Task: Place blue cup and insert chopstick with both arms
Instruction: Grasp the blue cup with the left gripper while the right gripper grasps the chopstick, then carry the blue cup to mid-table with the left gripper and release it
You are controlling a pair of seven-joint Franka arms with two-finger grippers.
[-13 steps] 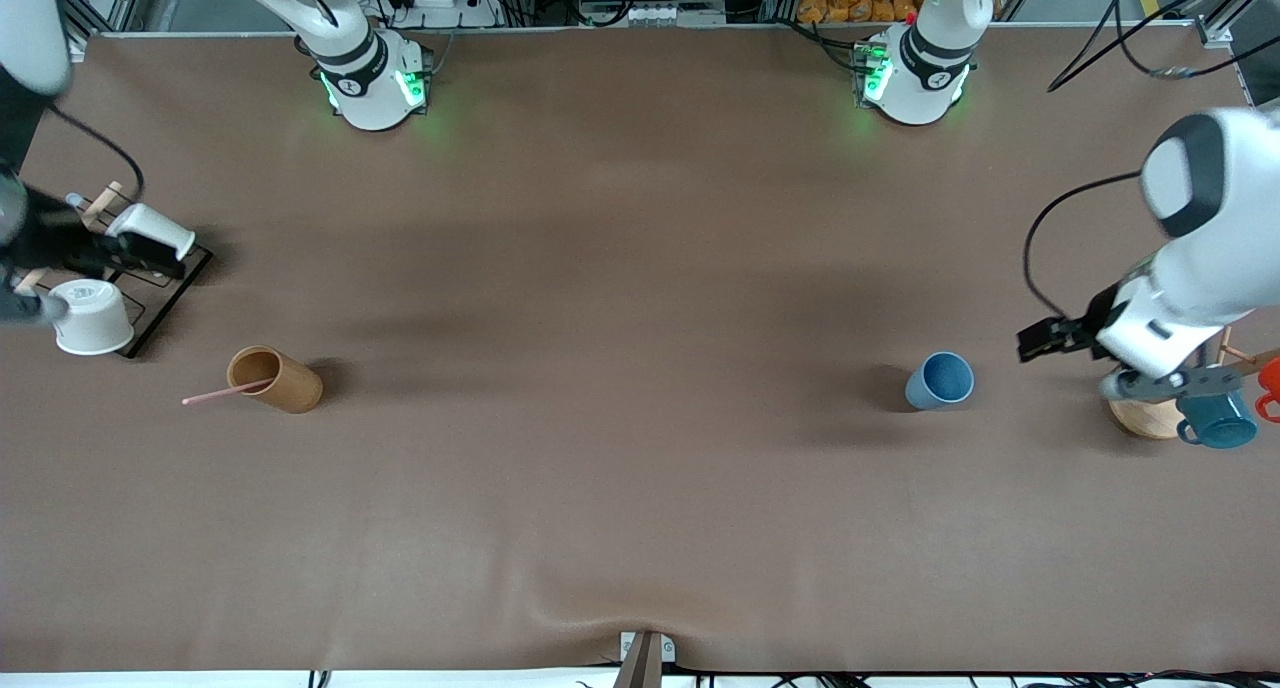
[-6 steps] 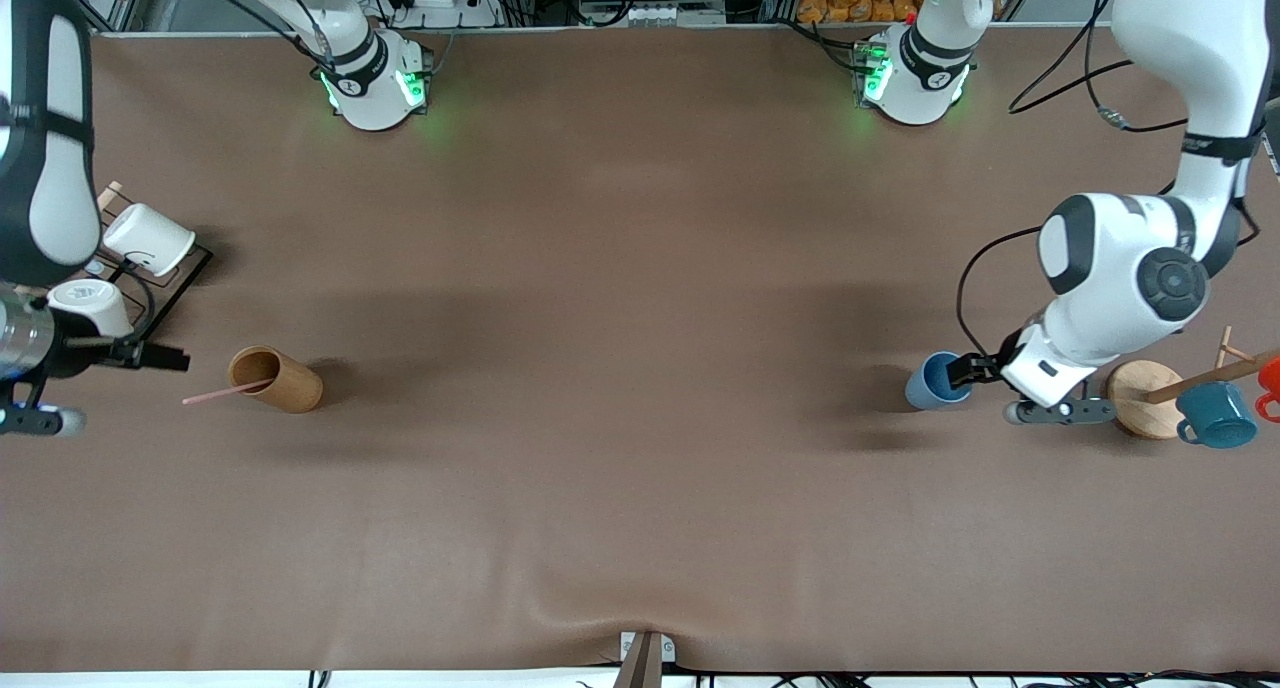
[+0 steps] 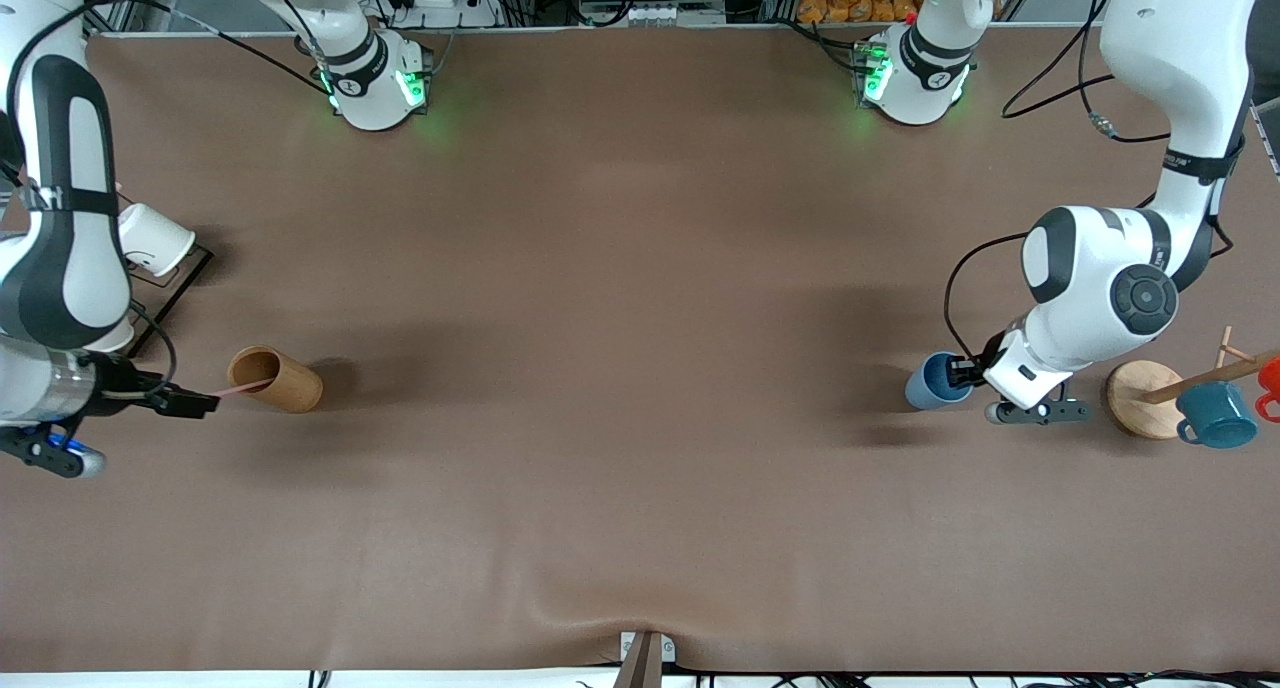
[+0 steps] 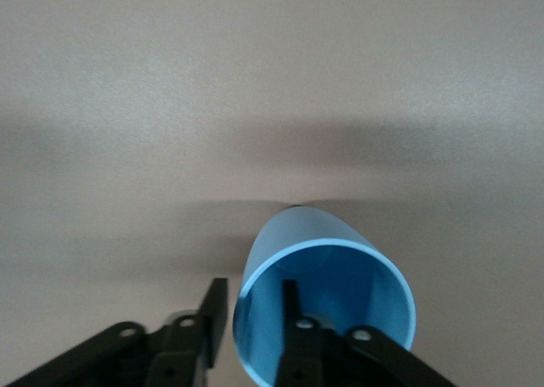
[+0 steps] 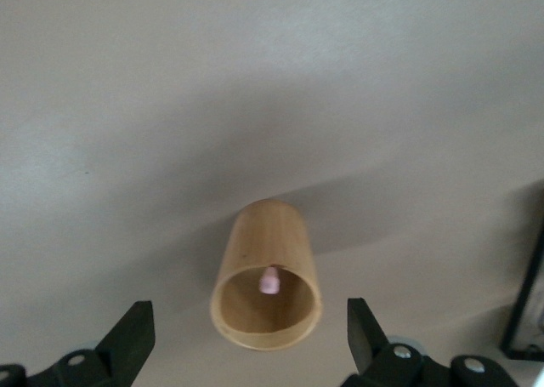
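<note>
The blue cup [image 3: 930, 381] stands upright toward the left arm's end of the table, mouth facing up. In the left wrist view, the left gripper [image 4: 255, 285] is open and straddles the cup's [image 4: 297, 234] rim wall, one finger inside and one outside. The pink chopstick [image 3: 243, 387] sticks out of the mouth of the brown cylinder holder [image 3: 277, 378], which stands upright. My right gripper [image 3: 195, 403] is open at the chopstick's free end. In the right wrist view, the right gripper [image 5: 248, 306] is spread wide before the holder [image 5: 265, 259], with the chopstick's tip [image 5: 269, 279] between its fingers.
A black rack [image 3: 180, 278] with white cups [image 3: 155, 238] stands at the right arm's end. A wooden mug stand [image 3: 1140, 408] with a teal mug [image 3: 1215, 415] and a red mug [image 3: 1270, 378] stands at the left arm's end, just past the left gripper.
The left gripper came from the mug stand to the blue cup's rim. The right gripper came from the rack to the chopstick's free end. Cup, holder and chopstick have not moved.
</note>
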